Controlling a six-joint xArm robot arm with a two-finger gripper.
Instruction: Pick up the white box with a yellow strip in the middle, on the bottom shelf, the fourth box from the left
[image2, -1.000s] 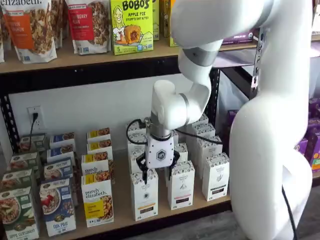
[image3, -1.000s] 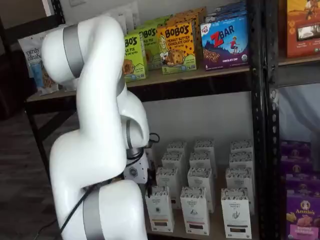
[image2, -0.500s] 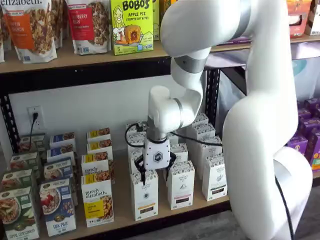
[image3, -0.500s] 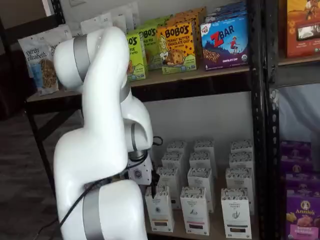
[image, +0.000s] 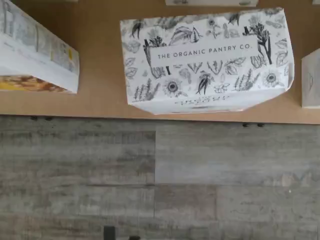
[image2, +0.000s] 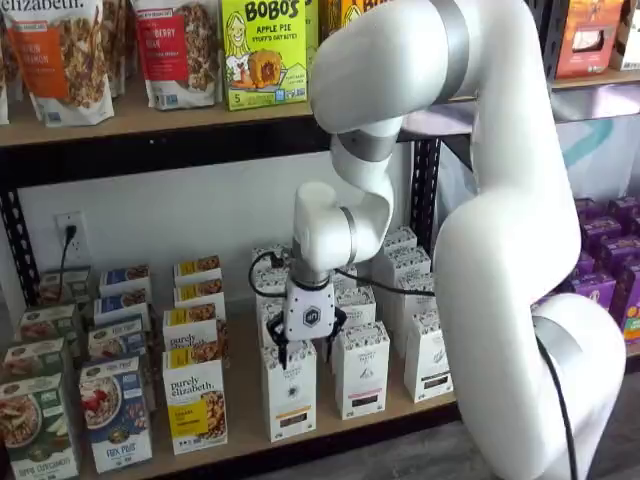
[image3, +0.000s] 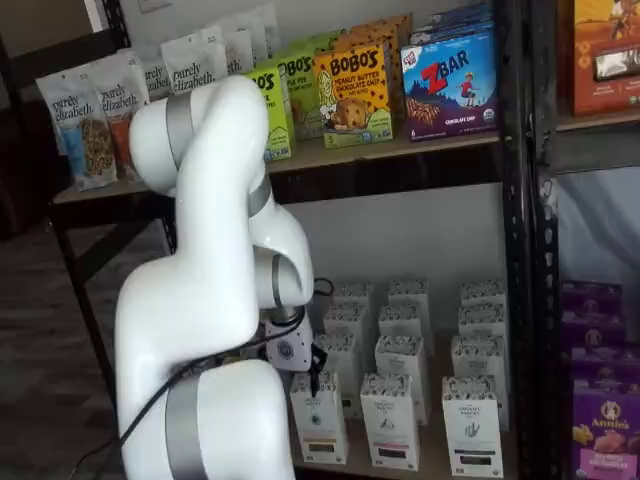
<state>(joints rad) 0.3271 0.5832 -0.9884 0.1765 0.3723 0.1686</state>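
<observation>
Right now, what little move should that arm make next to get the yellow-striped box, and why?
Probably a short move in toward the shelf. The hand hangs in front of the white box at the front of the bottom shelf, its black fingers open over the floor; moving in would bring them over the carton.

White box (image: 207, 60) top — "THE ORGANIC PANTRY CO."

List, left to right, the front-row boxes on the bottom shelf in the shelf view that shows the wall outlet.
Apple cinnamon box → Fox Puff box → purely elizabeth box → the white box, with the gripper in front of it → dark-strip white carton → another white carton.
</observation>
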